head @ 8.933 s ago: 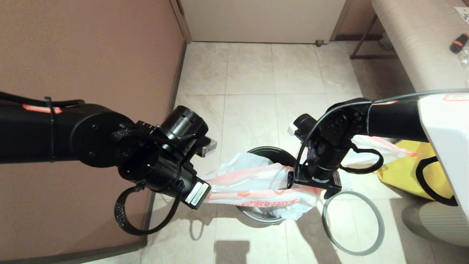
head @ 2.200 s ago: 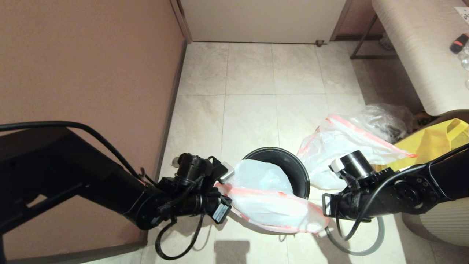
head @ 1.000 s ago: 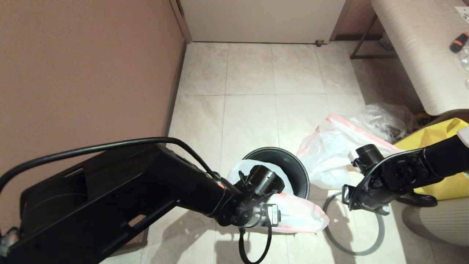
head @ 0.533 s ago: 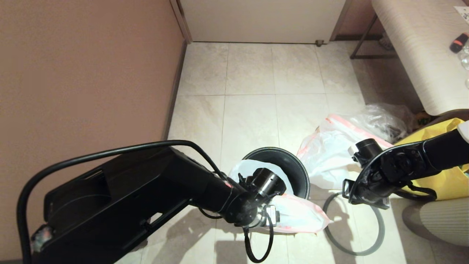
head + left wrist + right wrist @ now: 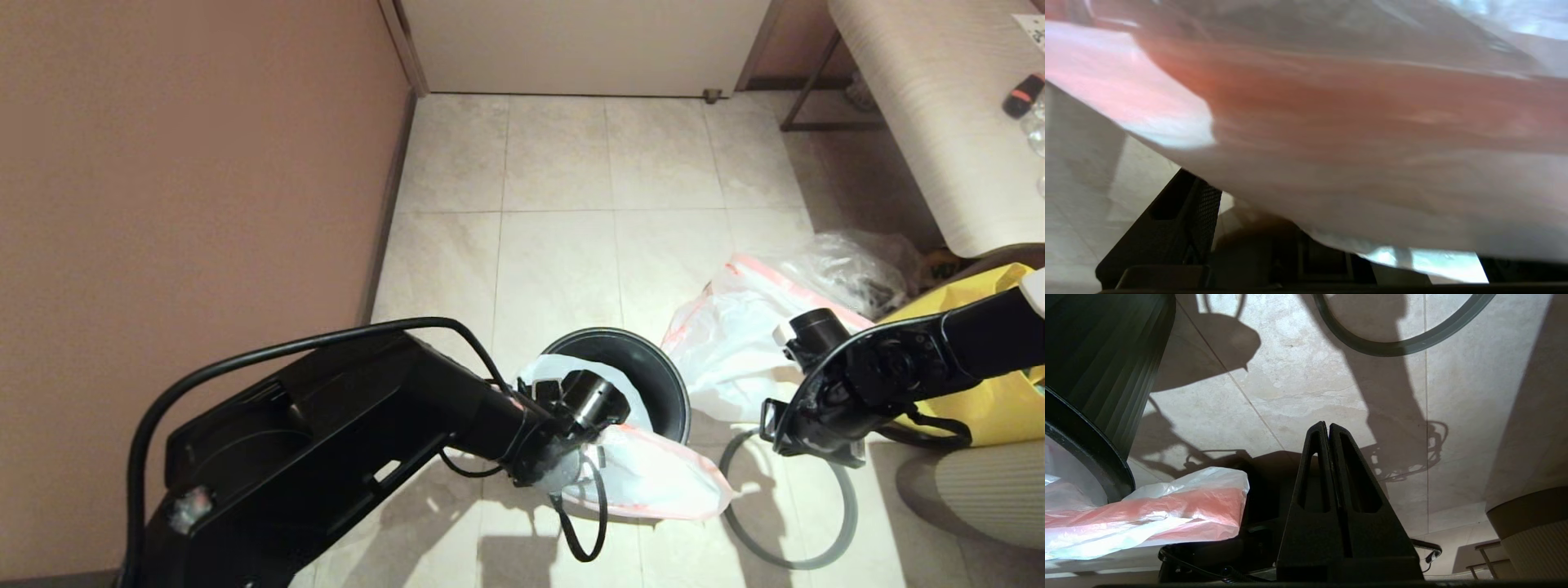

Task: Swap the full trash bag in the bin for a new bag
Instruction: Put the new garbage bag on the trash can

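Low centre of the head view: small round black plastic bin (image 5: 645,371) on pale floor tiles (image 5: 555,245), translucent white new bag with orange-red hem (image 5: 653,478) draped over its near rim and spilling toward the frame's bottom. Left gripper (image 5: 571,457) buried in that plastic, fingers wide open. Right gripper (image 5: 1328,428) just right of the bin, fingers pressed together on nothing, above the loose grey ring rim (image 5: 788,498). Right of centre, full translucent white trash bag (image 5: 735,343) lying on the floor.
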### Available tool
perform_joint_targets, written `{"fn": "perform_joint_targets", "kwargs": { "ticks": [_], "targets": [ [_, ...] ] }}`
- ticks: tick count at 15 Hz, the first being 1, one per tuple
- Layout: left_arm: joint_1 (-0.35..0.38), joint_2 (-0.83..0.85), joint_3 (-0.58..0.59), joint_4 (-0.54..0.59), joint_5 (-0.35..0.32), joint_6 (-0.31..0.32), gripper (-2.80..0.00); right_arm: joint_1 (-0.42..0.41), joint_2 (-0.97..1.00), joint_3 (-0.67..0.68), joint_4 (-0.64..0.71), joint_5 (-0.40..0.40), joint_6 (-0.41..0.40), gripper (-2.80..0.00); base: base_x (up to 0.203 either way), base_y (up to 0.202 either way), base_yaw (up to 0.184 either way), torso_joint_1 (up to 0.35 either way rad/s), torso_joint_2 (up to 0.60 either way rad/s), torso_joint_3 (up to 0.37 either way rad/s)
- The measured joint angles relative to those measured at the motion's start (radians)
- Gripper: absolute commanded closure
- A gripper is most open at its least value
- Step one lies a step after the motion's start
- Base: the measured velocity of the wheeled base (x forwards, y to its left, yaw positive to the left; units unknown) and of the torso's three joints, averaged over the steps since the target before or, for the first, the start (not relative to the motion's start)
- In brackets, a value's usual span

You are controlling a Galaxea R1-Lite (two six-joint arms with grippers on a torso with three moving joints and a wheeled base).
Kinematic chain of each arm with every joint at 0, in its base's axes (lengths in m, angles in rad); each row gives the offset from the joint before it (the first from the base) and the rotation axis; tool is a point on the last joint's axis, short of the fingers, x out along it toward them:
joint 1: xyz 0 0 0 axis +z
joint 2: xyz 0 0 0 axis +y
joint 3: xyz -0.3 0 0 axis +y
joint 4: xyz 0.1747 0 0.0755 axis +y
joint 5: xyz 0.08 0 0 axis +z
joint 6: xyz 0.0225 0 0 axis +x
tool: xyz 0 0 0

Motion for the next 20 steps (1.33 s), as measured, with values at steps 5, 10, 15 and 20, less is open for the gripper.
{"fn": "perform_joint_targets", "kwargs": {
  "ticks": [5, 10, 15, 20],
  "targets": [
    [0.002, 0.023, -0.01, 0.002, 0.032, 0.0, 0.0, -0.003, -0.003, 0.001, 0.001, 0.001, 0.001, 0.0, 0.0, 0.0, 0.0, 0.0, 0.0, 0.0],
    [0.001, 0.014, -0.009, -0.014, 0.034, -0.003, 0.0, 0.103, -0.049, 0.003, 0.019, 0.014, 0.043, 0.0, 0.0, 0.0, 0.0, 0.0, 0.0, 0.0],
    [0.032, -0.005, -0.009, -0.049, 0.049, -0.021, 0.0, 0.231, -0.088, 0.02, 0.011, 0.088, -0.024, 0.0, 0.0, 0.0, 0.0, 0.0, 0.0, 0.0],
    [0.069, -0.015, -0.015, -0.091, 0.07, -0.021, 0.0, 0.285, -0.053, -0.04, -0.027, 0.104, -0.093, 0.0, 0.0, 0.0, 0.0, 0.0, 0.0, 0.0]
  ]
}}
